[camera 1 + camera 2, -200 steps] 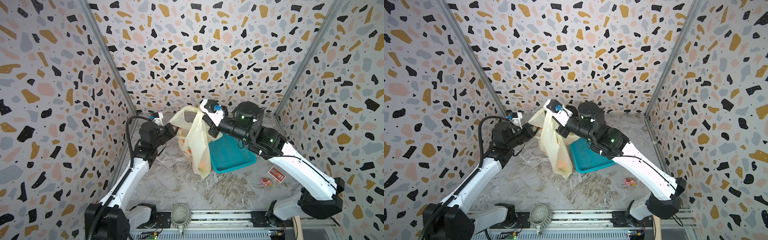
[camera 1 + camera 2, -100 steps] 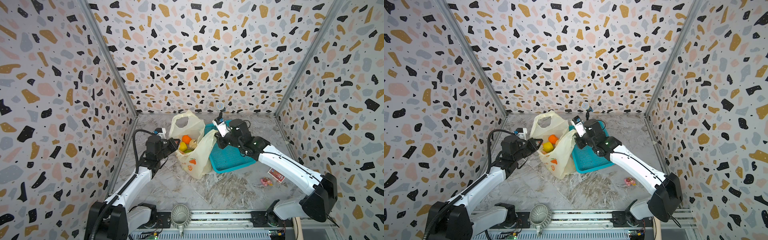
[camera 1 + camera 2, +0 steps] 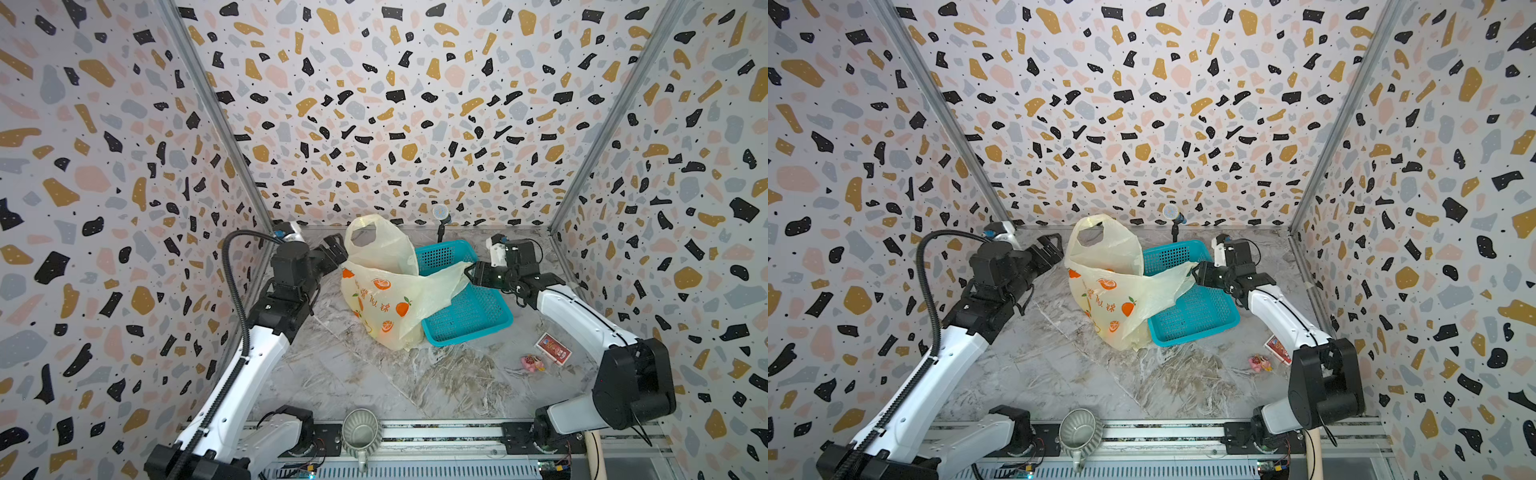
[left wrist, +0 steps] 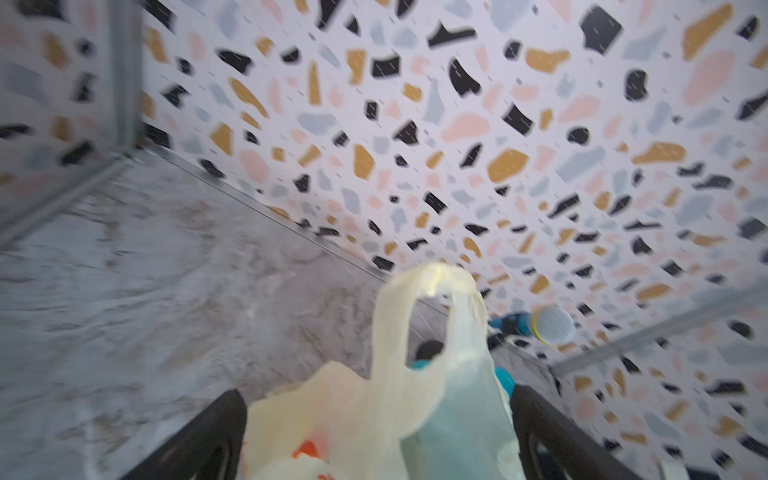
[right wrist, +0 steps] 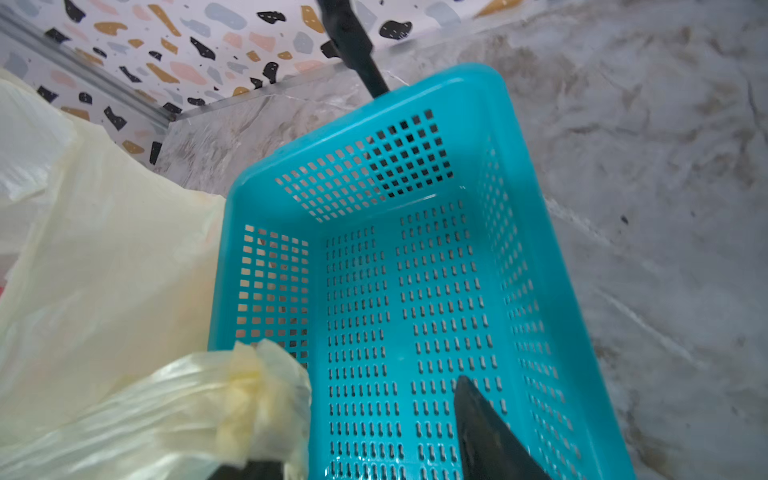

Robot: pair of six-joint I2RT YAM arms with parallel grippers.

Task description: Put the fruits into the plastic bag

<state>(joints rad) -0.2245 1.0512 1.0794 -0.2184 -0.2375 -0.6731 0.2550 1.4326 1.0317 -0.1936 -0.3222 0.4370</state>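
Pale-yellow translucent plastic bag (image 3: 386, 299) printed with oranges slumps on your marble tabletop (image 3: 332, 374), overlapping the teal perforated plastic basket (image 3: 469, 316). Your left gripper (image 3: 334, 250) stands wide apart and empty beside the bag. Your right gripper (image 3: 470, 272) is parted too, one handle draped against a finger (image 5: 253, 471).

A teal perforated plastic basket (image 3: 469, 307) lies below the right claw (image 3: 470, 273) on the grey marble worktop (image 3: 353, 374). A mesh-headed microphone (image 3: 440, 212) stands beyond this claw; a red card packet (image 3: 552, 348) lies well apart.
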